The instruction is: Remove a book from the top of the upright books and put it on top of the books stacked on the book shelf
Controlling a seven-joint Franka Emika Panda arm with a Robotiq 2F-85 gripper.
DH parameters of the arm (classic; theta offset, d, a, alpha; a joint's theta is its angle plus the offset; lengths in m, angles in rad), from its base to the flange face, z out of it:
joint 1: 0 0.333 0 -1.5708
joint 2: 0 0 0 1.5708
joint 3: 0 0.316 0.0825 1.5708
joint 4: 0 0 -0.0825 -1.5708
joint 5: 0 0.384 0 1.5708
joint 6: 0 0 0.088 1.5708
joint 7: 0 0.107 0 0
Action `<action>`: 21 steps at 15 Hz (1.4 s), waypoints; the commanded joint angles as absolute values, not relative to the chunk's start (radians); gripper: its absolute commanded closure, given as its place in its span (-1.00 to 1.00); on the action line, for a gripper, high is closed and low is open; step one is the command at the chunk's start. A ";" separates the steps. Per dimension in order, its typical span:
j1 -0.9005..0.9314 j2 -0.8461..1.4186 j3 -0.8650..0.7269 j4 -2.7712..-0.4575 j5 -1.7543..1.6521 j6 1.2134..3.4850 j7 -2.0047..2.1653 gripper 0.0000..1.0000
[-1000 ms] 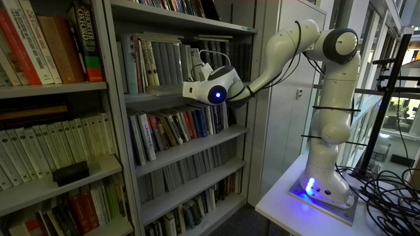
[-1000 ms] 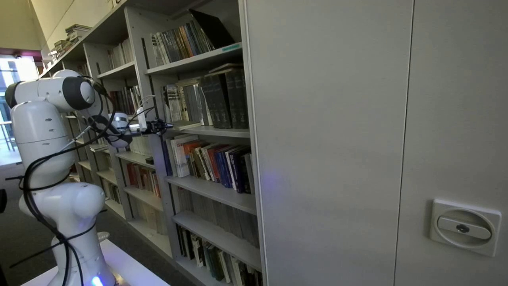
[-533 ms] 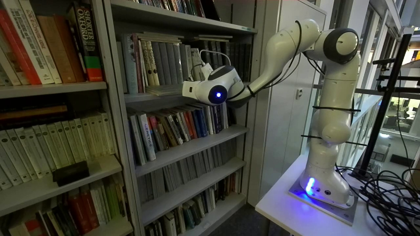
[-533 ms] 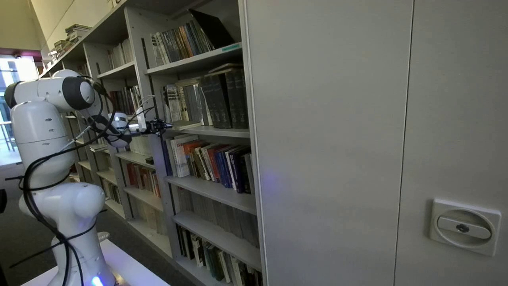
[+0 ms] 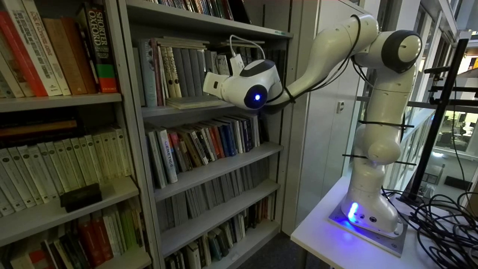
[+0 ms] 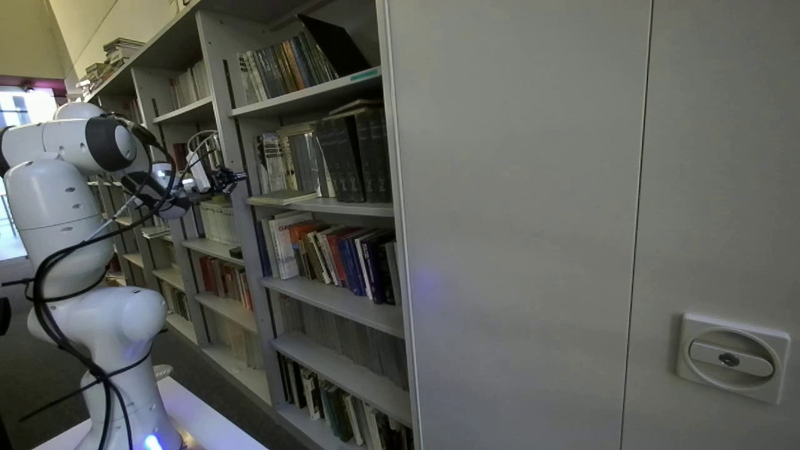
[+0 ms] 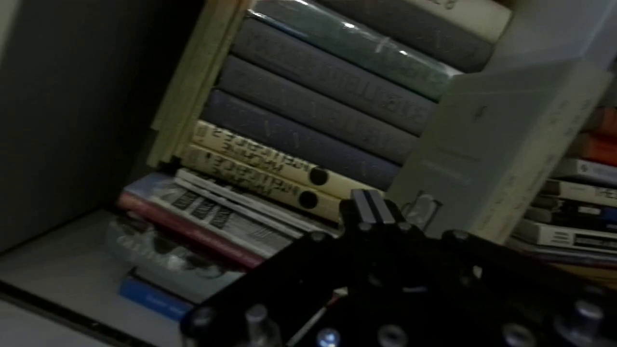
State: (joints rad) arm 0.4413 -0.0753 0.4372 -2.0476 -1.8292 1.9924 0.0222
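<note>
Books [image 5: 194, 102] lie flat on the shelf [image 6: 359, 207] at its front edge, before upright books [image 7: 308, 91]; fingers [image 7: 362, 206], pressed together, hang clear.

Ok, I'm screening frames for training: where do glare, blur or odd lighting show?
Wrist view: dim and soft, with small glints on a glossy upright book; in an exterior view, a blue glow tints the white table beside the robot's base; in an exterior view, the bright window is washed out.
</note>
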 commanded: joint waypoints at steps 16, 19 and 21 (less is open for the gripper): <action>0.418 0.069 0.402 -1.848 -2.062 1.940 0.310 0.98; 0.417 0.069 0.402 -1.848 -2.062 1.940 0.310 0.48; 0.423 0.095 0.407 -1.817 -2.046 1.941 0.291 0.31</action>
